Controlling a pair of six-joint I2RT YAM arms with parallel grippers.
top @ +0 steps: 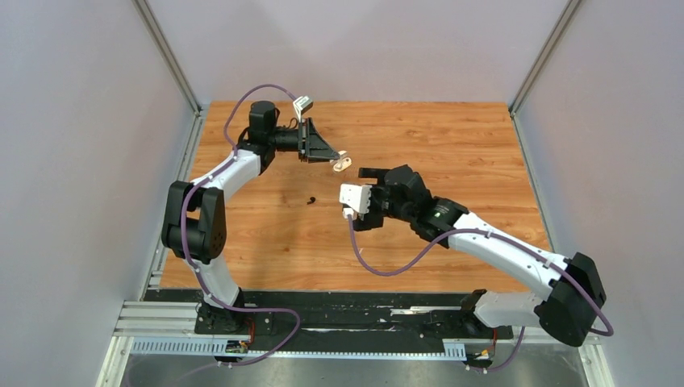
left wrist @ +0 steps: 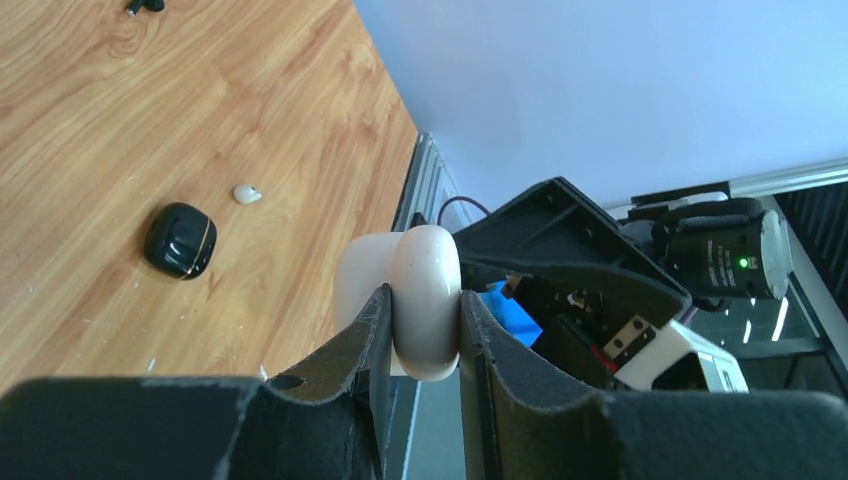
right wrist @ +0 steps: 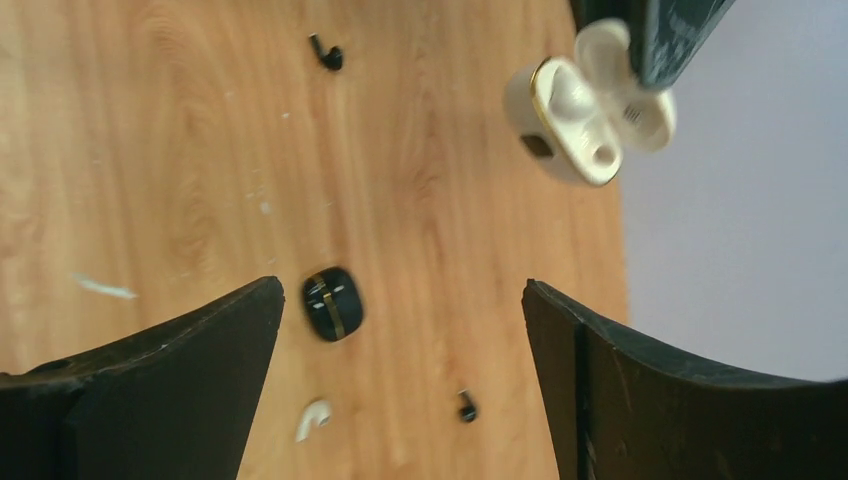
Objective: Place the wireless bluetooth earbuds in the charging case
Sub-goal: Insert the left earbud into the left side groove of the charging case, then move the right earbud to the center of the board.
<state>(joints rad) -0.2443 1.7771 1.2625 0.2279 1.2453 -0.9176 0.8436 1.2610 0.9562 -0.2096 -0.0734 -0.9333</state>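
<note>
Over the wooden table (top: 452, 145), left gripper (left wrist: 425, 325) clamps the open white charging case (right wrist: 575, 115); right gripper (right wrist: 400, 292) gapes wide, empty

Gold-rimmed white case (right wrist: 575, 120), black case (right wrist: 332, 303) with gold band, wood-grain table (top: 468, 145)

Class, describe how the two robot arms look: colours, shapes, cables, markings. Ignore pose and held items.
Left arm and right arm: white curved links between bulky black joints, a purple cable looping along each, a small white camera block at each wrist, black tapered jaws. A green light shows on the right one.
</note>
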